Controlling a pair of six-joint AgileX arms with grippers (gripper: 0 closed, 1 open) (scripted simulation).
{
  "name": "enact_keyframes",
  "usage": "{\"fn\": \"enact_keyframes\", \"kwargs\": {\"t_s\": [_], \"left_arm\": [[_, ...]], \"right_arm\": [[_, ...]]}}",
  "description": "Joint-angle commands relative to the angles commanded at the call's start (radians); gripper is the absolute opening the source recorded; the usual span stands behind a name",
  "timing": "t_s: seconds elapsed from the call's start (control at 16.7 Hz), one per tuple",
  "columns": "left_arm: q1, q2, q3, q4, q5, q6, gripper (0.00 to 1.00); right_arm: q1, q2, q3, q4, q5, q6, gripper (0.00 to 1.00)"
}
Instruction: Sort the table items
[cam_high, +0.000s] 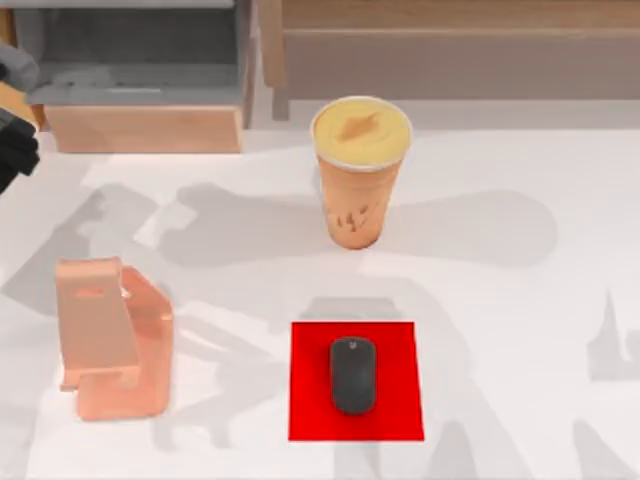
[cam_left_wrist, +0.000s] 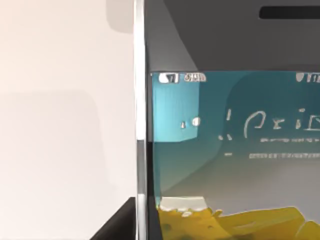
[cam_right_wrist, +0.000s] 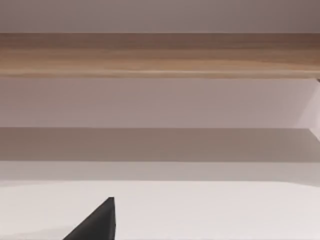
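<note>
Your left gripper (cam_high: 14, 150) sits at the far left edge of the top view, beside the grey shelf unit (cam_high: 140, 60); whether its fingers are open or closed, you cannot tell. In its wrist view the smartphone (cam_left_wrist: 230, 140) is very close to the camera: a silver edge running up and down the picture, a dark bezel, and a lit teal and yellow screen with pale lettering. A contact between fingers and phone cannot be made out.

Further out on the white table (cam_high: 520, 330), the pinkish-orange phone stand (cam_high: 110, 340) stands at the left. The smooth, rounded dark grey mouse (cam_high: 353, 374) lies on the flat red mat (cam_high: 400, 410), its long axis running front to back. Behind it the tall orange cup (cam_high: 358, 175) stands upright, its yellow top round.

Your right wrist view faces a wooden shelf (cam_right_wrist: 160, 55); a dark fingertip (cam_right_wrist: 100, 222) shows there, and its grip cannot be judged.
</note>
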Motion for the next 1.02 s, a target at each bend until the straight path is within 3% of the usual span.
{"fn": "enact_keyframes", "kwargs": {"t_s": [0.6, 1.02], "left_arm": [[-0.62, -0.821, -0.507, 0.195, -0.487, -0.653, 0.0], [-0.969, -1.182, -0.899, 0.295, -0.708, -1.061, 0.0]], "right_arm": [[0.0, 0.0, 0.0, 0.0, 0.0, 0.0, 1.0], [0.0, 0.0, 0.0, 0.0, 0.0, 0.0, 1.0]]}}
